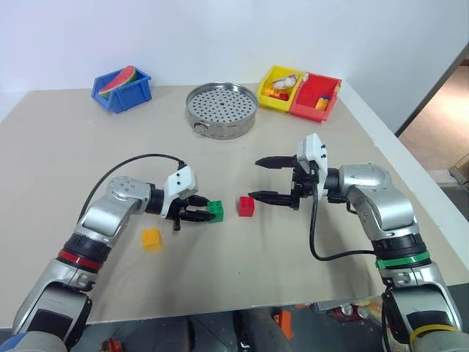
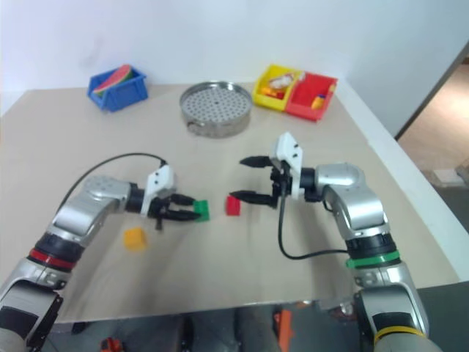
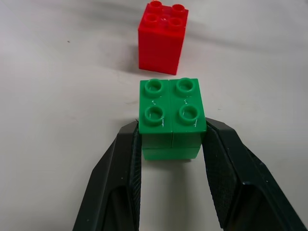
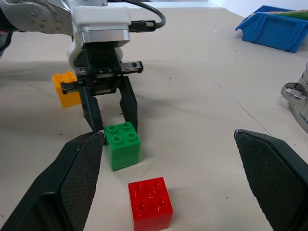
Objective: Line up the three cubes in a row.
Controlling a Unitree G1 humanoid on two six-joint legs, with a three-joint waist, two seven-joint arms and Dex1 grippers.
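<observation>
My left gripper is shut on the green cube, its two fingers pressing the cube's sides low over the table. The red cube stands on the table just to the right of the green one, a small gap apart. The yellow-orange cube lies alone to the left, nearer me, behind the left gripper in the right wrist view. My right gripper hangs open to the right of the red cube, pointing left, with nothing between its fingers.
At the back of the table stand a round perforated metal pan, a blue bin holding a toy watermelon slice, and a yellow bin joined to a red bin with small toy pieces. The table's right edge runs close by my right arm.
</observation>
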